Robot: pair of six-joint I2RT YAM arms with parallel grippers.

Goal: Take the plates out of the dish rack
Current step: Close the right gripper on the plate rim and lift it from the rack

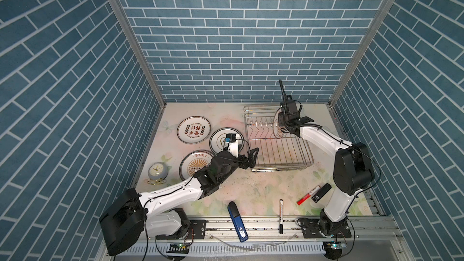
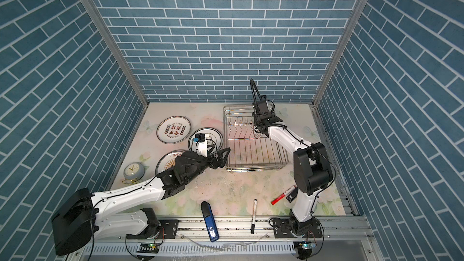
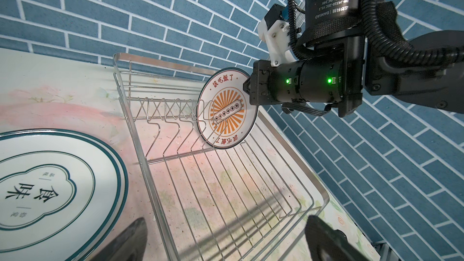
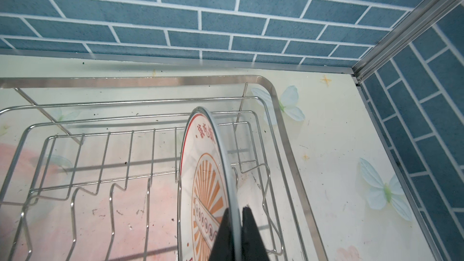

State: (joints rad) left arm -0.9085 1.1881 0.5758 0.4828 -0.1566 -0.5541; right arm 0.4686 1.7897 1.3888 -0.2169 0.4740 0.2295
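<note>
Orange sunburst plate, whole left-wrist only

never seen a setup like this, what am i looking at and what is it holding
Two robot arms with pincer grippers work on a flowered table. Two pictures look down from overhead; the other two come from cameras on each arm's wrist. The right gripper is shut on the rim of the sunburst plate, the only one standing in the dish rack. The left gripper is open, holding nothing. On the left, three plates lie flat beside a small clock.
</note>
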